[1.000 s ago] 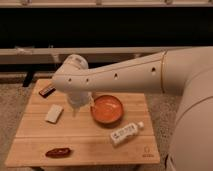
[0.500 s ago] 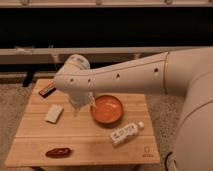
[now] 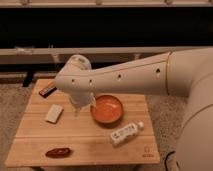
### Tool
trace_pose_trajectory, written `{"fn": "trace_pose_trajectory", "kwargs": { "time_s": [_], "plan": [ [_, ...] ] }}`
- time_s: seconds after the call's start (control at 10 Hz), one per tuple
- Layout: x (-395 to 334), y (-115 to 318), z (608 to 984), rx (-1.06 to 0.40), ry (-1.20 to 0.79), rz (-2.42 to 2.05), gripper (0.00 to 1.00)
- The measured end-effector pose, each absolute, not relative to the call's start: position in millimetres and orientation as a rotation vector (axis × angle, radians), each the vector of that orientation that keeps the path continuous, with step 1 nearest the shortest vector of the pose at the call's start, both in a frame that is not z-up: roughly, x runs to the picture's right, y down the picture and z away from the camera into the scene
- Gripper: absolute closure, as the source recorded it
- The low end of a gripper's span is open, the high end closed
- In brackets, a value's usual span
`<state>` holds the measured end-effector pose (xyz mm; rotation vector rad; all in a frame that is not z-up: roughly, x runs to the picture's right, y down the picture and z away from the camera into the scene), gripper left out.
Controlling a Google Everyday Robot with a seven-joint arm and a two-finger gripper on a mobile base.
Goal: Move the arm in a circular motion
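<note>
My cream-white arm (image 3: 130, 76) reaches from the right across the wooden table (image 3: 90, 145). Its thick tube segment has small dark holes and ends in a bulbous elbow joint (image 3: 75, 80) over the table's back left part. From the elbow a narrow white segment hangs down to the gripper (image 3: 80, 109), which hovers just left of the orange bowl (image 3: 107, 109) and right of the white block (image 3: 54, 113).
A white bottle (image 3: 125, 133) lies on its side near the front right. A dark red object (image 3: 58, 152) lies at the front left. A dark red-edged object (image 3: 48, 90) sits at the back left corner. A dark shelf and wall stand behind the table.
The elbow and gripper have stayed in about the same place, beside the orange bowl. The objects on the table have not moved.
</note>
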<state>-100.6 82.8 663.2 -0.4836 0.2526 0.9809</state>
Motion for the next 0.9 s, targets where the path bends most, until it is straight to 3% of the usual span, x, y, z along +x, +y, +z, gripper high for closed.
{"fn": "trace_pose_trajectory", "kwargs": {
  "time_s": [0.9],
  "plan": [
    [-94.4, 80.9, 663.1, -0.475, 0.247, 0.989, 0.35]
  ]
}}
